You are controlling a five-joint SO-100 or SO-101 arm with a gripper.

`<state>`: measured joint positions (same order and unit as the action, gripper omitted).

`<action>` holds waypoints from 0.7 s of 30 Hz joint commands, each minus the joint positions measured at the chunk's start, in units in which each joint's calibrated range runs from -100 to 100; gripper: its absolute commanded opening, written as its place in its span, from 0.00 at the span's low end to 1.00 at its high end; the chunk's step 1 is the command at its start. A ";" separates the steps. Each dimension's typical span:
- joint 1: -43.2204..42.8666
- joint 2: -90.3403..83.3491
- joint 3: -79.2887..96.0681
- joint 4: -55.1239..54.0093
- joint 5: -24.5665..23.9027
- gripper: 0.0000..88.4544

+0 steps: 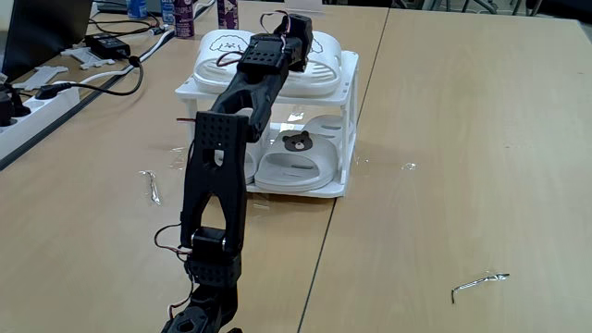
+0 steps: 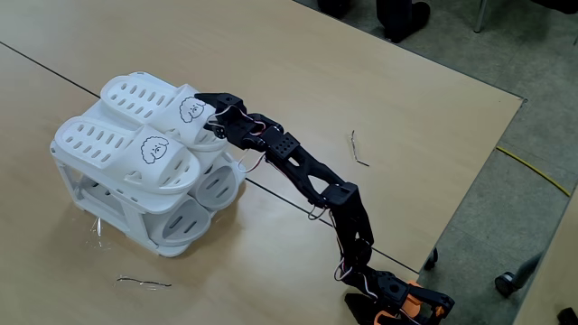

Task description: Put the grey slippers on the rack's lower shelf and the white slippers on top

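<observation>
On top of the rack (image 2: 68,167), both white slippers (image 2: 135,135) are seated, the grey slippers (image 1: 296,162) below on the lower shelf (image 1: 305,188). The gripper (image 2: 209,113) is seen at one white slipper's toe; it is part open. A straight, gentle withdrawal is advised, lest the pair be dragged off.

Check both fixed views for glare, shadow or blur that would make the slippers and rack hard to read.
In a fixed view, the table carries a soft sheen, the rack and white slippers look bright but their edges hold, and the arm covers part of them. In another fixed view, light is even, the dog faces on the white slippers read sharply, and the grey slippers sit in shade beneath.
</observation>
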<state>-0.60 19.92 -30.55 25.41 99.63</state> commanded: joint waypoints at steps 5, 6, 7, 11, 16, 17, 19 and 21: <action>0.27 -13.06 7.05 -0.39 0.37 0.28; 0.27 -13.65 7.95 -0.39 0.37 0.28; 0.27 -14.41 8.94 -0.39 0.37 0.28; 0.27 -18.61 15.17 -0.47 0.37 0.28; 0.27 -27.45 22.83 -0.47 0.37 0.28; 0.27 -29.30 23.11 -0.56 0.37 0.27; 0.43 -33.17 23.20 -0.56 0.37 0.21; 1.59 -36.70 23.20 -0.56 0.37 0.13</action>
<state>-0.75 -5.98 -6.11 25.41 99.63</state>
